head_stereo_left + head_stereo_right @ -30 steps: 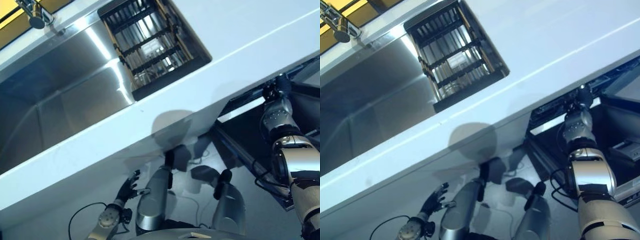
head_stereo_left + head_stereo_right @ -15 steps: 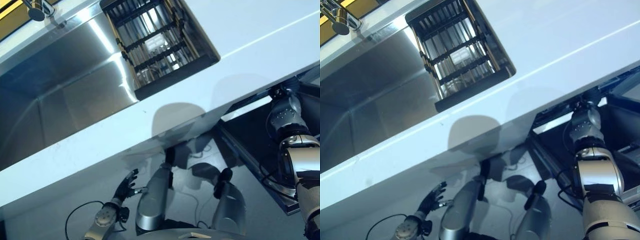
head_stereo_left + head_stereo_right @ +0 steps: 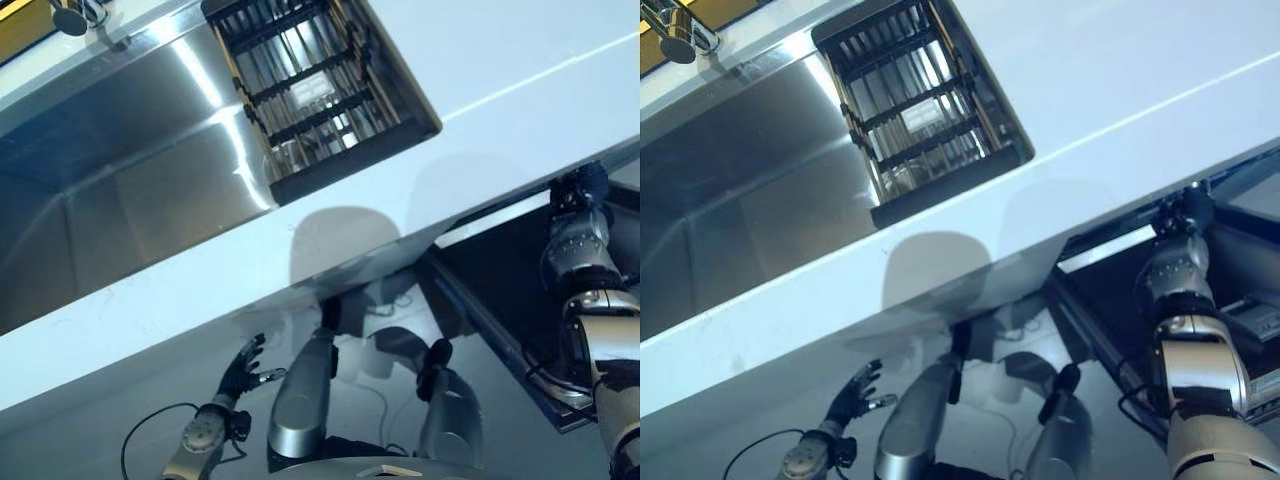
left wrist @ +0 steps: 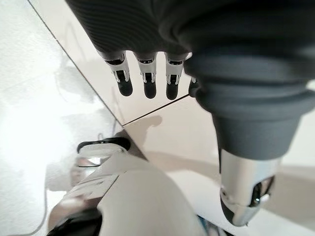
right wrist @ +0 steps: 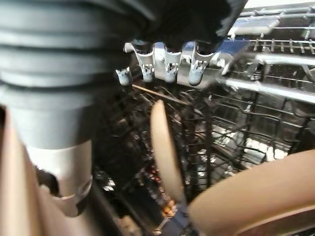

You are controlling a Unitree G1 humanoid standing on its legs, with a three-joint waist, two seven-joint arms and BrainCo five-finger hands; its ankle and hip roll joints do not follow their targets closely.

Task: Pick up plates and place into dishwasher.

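Inside the dishwasher, a beige plate [image 5: 165,150] stands upright on edge in the dark wire rack [image 5: 275,98]. A second beige plate [image 5: 256,199] lies closer, low in the right wrist view. My right hand [image 5: 167,64] hovers just above the upright plate, fingers straight, holding nothing. From the head, my right hand [image 3: 578,190] reaches under the counter edge into the dishwasher opening [image 3: 1240,290]. My left hand [image 3: 240,368] hangs low at the lower left above the floor, open and empty, its fingers [image 4: 145,81] straight.
A white counter [image 3: 500,60] runs across the view with a steel sink [image 3: 130,200] set in it. A black dish rack [image 3: 320,90] sits in the sink's right end, and a tap [image 3: 75,15] stands at the far left. The dishwasher's dark door [image 3: 500,300] lies open below.
The whole view has shifted a little to the right and down. My right hand stays at the dishwasher opening and my left hand stays low; neither has taken hold of anything.
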